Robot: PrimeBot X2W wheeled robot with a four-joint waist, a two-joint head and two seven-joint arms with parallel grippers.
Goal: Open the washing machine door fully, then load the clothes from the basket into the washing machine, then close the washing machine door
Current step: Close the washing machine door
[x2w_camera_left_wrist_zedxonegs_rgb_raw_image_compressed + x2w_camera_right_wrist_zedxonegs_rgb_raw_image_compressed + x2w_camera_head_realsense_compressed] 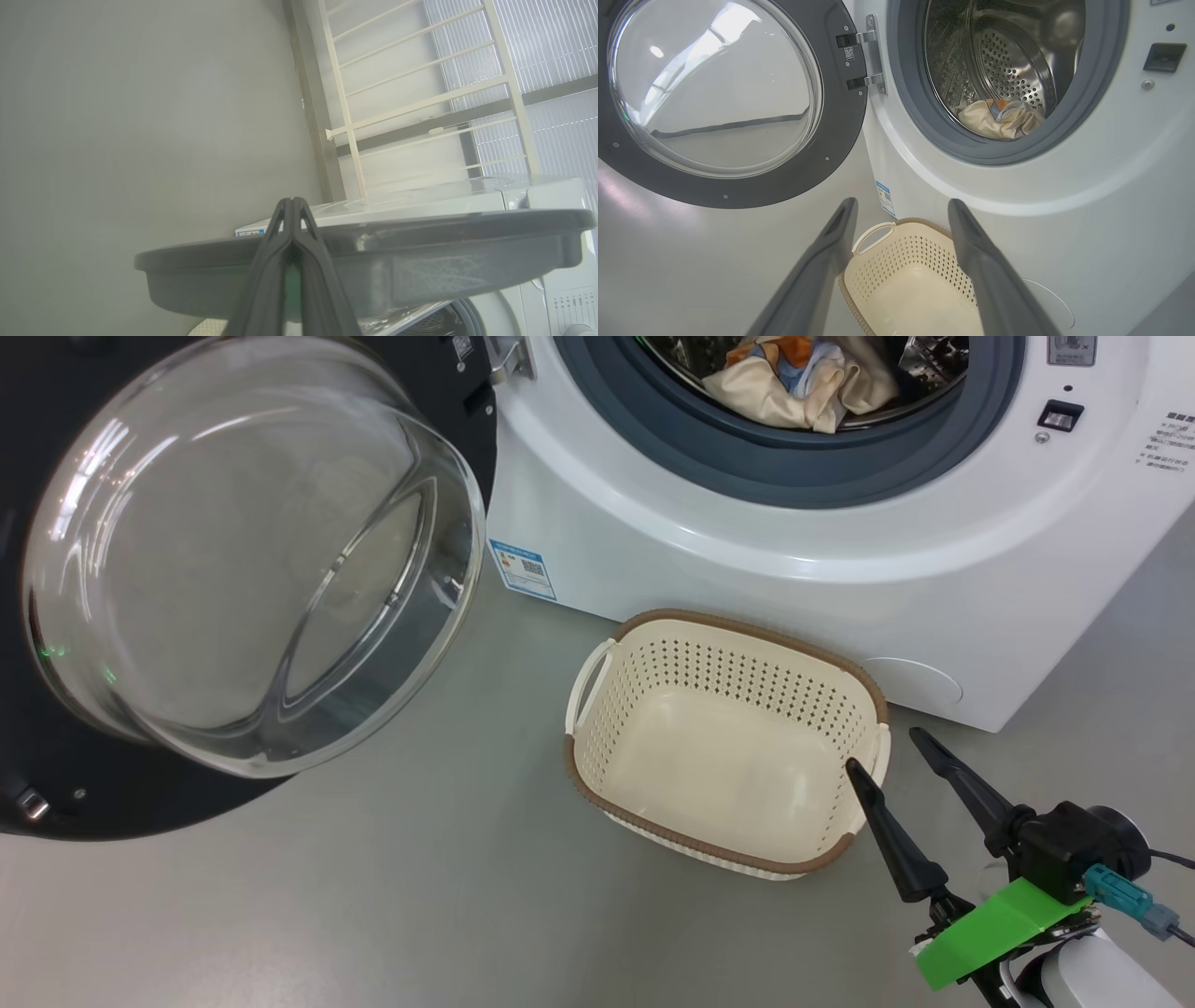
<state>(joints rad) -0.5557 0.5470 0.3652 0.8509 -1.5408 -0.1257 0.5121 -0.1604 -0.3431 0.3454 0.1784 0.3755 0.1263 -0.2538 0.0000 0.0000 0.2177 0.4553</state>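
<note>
Head view sets the small cream perforated plastic basket (738, 621) with its brown rim on the grey floor (373, 896), just in front of the big white front-loading washing machine (747, 551). The basket is bare inside, while the clothes (794, 383), a cream bundle with blue and orange patches, lie in the drum's mouth. We judge loading done and closing next, which would explain the arms. Our right gripper (884, 750) hovers over the basket's near right corner, jaws spread wide and holding nothing. The large round washing machine door (252, 551), black-rimmed with a bulging glass bowl, stands swung wide to the left.

Left wrist view gives what the head view lacks: the left gripper (293, 201), jaws pressed together and empty, by the door's edge, apparently placed to push; whether it touches we cannot tell. Right wrist view adds the hinge (873, 56) and the perforated steel drum (1008, 60).
</note>
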